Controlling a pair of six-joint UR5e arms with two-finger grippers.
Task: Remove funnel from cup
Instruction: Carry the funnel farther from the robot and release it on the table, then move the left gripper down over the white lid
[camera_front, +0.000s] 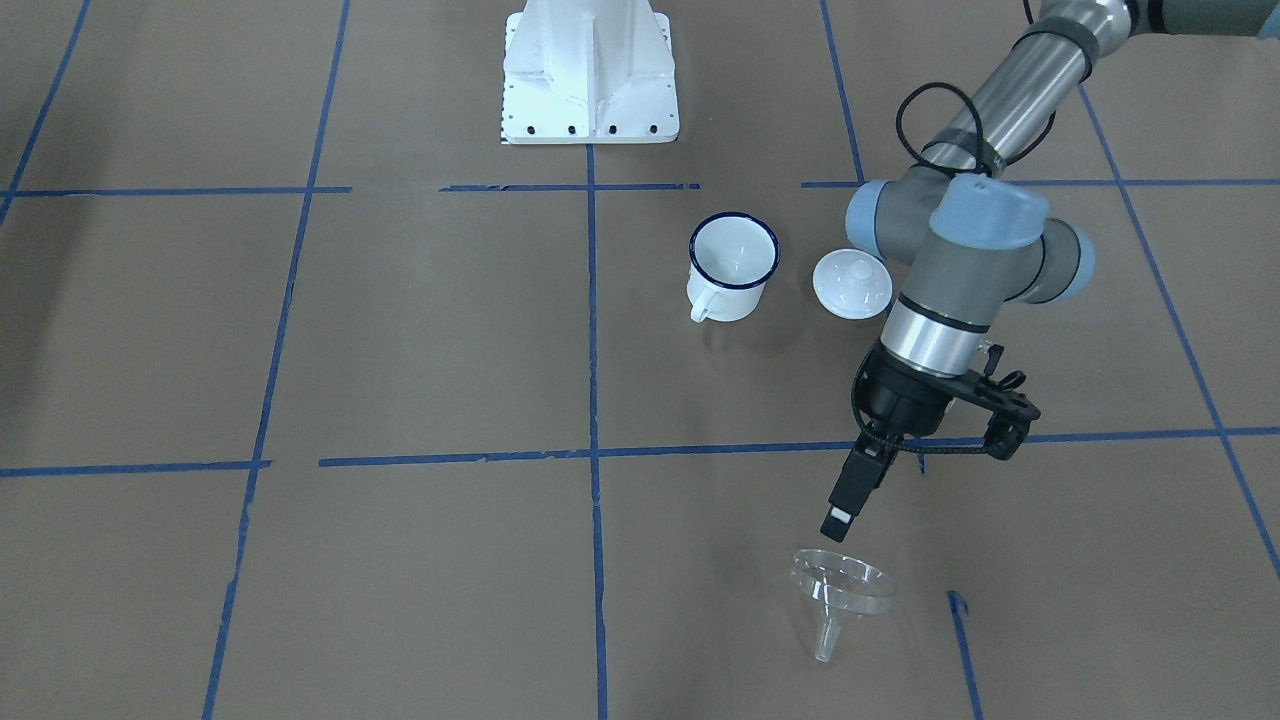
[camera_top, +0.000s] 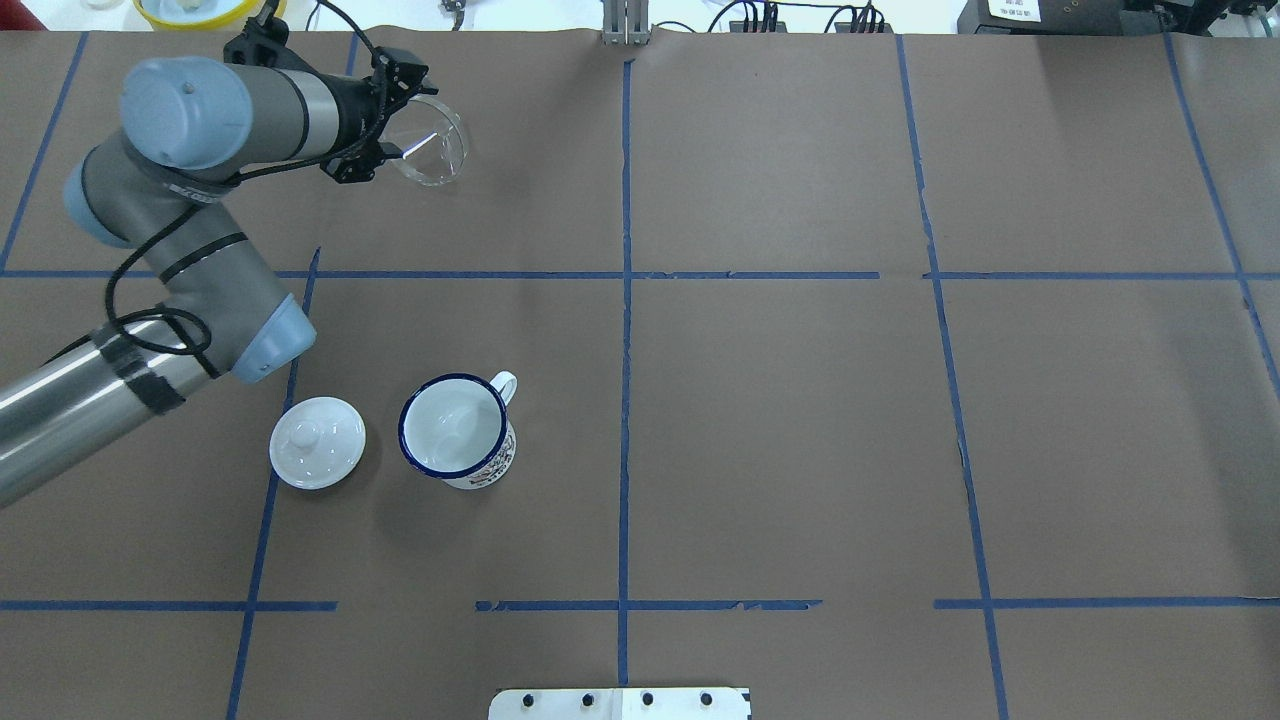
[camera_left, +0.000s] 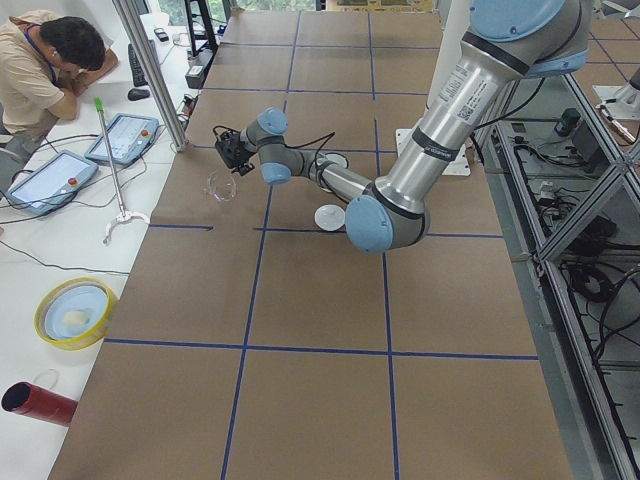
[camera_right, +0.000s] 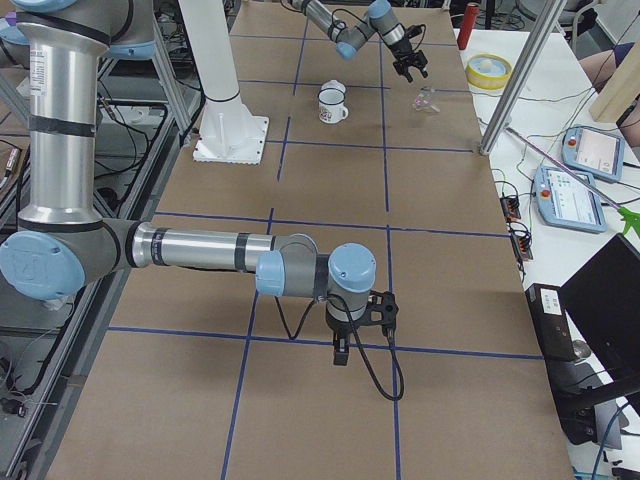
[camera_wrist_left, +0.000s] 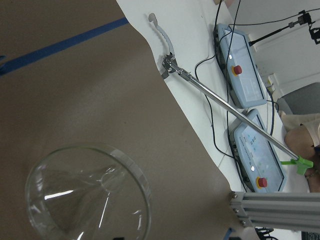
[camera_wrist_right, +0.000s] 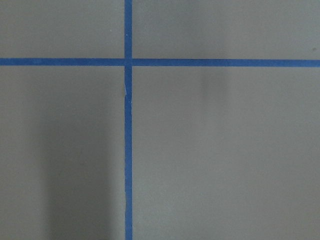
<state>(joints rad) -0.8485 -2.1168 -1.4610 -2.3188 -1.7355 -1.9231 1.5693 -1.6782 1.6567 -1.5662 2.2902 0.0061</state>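
Clear funnel (camera_front: 842, 585) just beside left gripper (camera_front: 838, 524)

A brown paper sheet (camera_top: 800, 450) covers the table in front of me. Blue tape lines (camera_top: 625, 400) mark it into large squares. A round white domed lid with a small knob (camera_top: 317, 442) sits knob up on one tape line, in my left half.

Past the far edge is a white surface. Two grey control pendants with red buttons (camera_wrist_left: 242, 65) lie there side by side. A long metal grabber stick with a green handle (camera_wrist_left: 225, 107) has its claw end at the paper's edge. A person in a beige shirt (camera_left: 45, 65) sits by the pendants. A yellow-rimmed bowl (camera_left: 75, 312) and a red cylinder (camera_left: 38, 403) rest further along that surface.
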